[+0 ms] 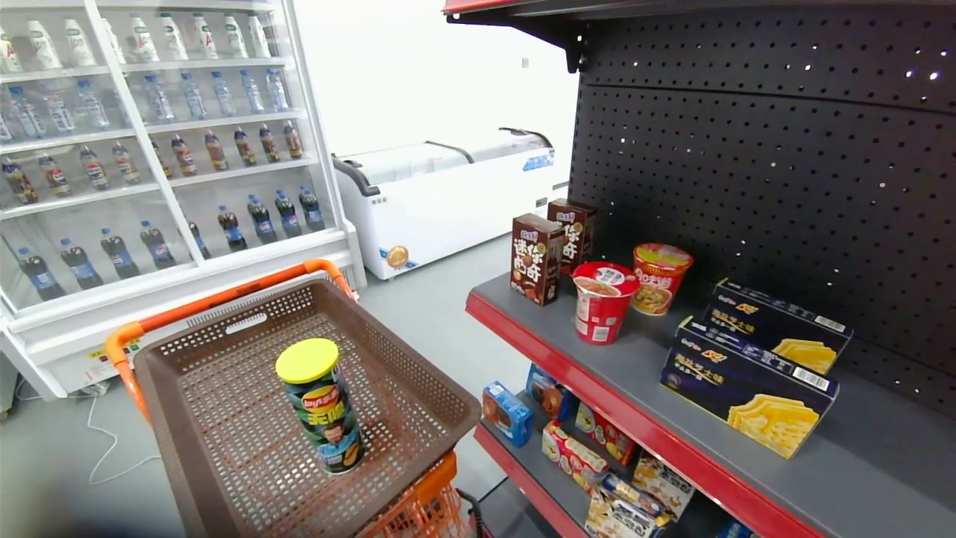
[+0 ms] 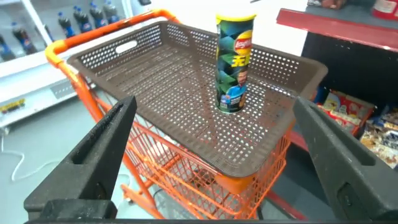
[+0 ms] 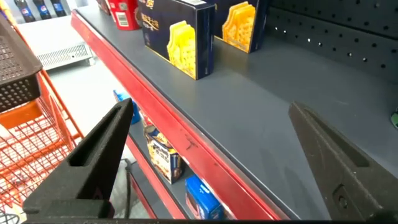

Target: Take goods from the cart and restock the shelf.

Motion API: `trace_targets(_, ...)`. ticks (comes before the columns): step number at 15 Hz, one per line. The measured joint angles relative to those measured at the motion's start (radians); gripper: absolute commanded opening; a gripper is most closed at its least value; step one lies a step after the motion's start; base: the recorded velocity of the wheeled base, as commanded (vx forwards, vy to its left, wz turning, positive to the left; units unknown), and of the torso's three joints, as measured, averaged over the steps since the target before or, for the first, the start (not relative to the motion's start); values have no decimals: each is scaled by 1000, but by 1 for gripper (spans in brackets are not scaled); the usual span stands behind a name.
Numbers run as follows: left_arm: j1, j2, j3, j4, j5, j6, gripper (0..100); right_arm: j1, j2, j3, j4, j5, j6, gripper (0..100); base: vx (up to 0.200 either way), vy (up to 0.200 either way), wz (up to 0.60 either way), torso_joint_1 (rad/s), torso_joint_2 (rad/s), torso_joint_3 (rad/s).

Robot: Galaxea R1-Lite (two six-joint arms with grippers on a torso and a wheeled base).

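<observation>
A tall chips can with a yellow lid stands upright in the brown basket on top of the orange cart. In the left wrist view the chips can rises beyond my left gripper, which hangs open above the near edge of the basket, apart from the can. My right gripper is open with nothing in it, over the grey shelf near two dark blue boxes. The shelf has a red front edge.
On the shelf stand two brown boxes, two cup noodles and two dark blue boxes; bare room lies at its right end. A lower shelf holds packets. A drinks fridge and a chest freezer stand behind.
</observation>
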State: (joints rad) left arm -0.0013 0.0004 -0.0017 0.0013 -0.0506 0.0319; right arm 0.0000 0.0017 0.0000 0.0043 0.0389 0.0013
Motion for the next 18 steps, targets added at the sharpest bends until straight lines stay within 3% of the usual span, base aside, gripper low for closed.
trace_targets(2,0,9,-35,10,-16,30,100,0,0,0,0,1,0,100,0,0,0,0,0,0)
trace_targets(4,0,83,-149,50,-19,46,100,0,0,0,0,0,0,100,0,0,0,0,0,0)
trace_targets(8,-4,462,-487,117,-24,62,100,0,0,0,0,0,0,100,0,0,0,0,0,0)
trace_targets(11,-14,752,-614,134,-46,71,100,0,0,0,0,0,0,100,0,0,0,0,0,0)
trace_targets(13,-18,897,-580,59,-64,66,100,0,0,0,0,1,0,100,0,0,0,0,0,0)
trace_targets(18,-69,1140,-247,-523,-73,54,100,0,0,0,0,1,0,100,0,0,0,0,0,0)
